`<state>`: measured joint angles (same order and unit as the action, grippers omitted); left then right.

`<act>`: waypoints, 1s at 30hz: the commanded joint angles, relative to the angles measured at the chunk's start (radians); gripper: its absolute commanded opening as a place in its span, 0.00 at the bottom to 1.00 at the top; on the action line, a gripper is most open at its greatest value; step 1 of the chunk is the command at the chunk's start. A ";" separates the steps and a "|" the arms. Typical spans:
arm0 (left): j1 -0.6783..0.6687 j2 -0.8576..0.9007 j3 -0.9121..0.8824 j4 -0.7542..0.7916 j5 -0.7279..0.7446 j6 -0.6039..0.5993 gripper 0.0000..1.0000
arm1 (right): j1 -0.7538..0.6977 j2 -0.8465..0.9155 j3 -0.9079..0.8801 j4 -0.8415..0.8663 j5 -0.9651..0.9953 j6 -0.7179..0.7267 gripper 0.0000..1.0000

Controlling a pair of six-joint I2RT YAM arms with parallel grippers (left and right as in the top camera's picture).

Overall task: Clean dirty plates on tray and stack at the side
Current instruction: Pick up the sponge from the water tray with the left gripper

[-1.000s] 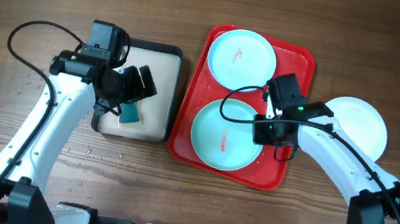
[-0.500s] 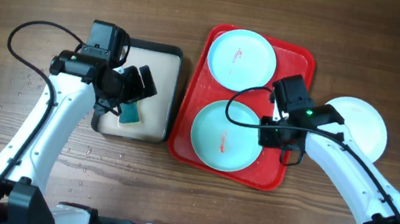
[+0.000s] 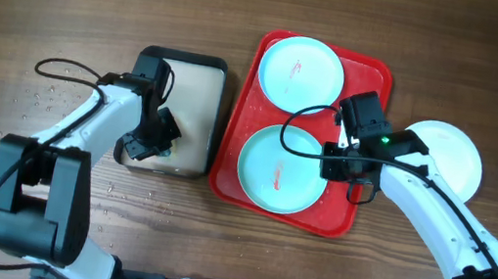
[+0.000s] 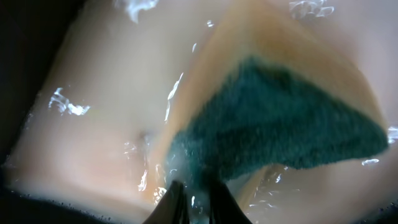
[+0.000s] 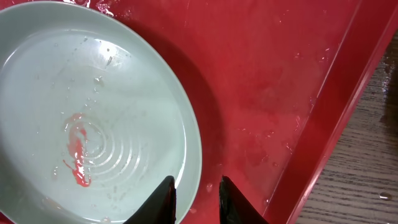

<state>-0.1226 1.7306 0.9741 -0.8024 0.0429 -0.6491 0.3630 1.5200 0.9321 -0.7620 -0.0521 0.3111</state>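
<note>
Right claw, fingers slightly apart, hovers above the near smeared plate at its right rim on the red tray. The white plate lies on the surface right of it. Left claw is at the sponge; whether it grips cannot be told.

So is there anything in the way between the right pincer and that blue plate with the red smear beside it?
Nothing visible. In the right wrist view, the right pincer is open, with its fingers some way above the rim of the near plate. Only the bare, wet floor of the red tray lies around them.
</note>
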 commanded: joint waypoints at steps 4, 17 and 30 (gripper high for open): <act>-0.027 0.032 0.090 -0.073 0.013 0.175 0.04 | -0.007 -0.015 0.021 0.001 -0.016 0.007 0.24; -0.026 0.059 0.043 0.094 -0.135 0.253 0.13 | -0.007 -0.015 0.021 -0.003 -0.016 0.012 0.25; -0.031 0.013 0.246 -0.188 -0.047 0.253 0.45 | -0.007 -0.015 0.021 -0.010 -0.016 0.014 0.25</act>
<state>-0.1486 1.7332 1.2690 -0.9997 -0.0189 -0.4007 0.3630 1.5200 0.9321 -0.7700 -0.0525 0.3138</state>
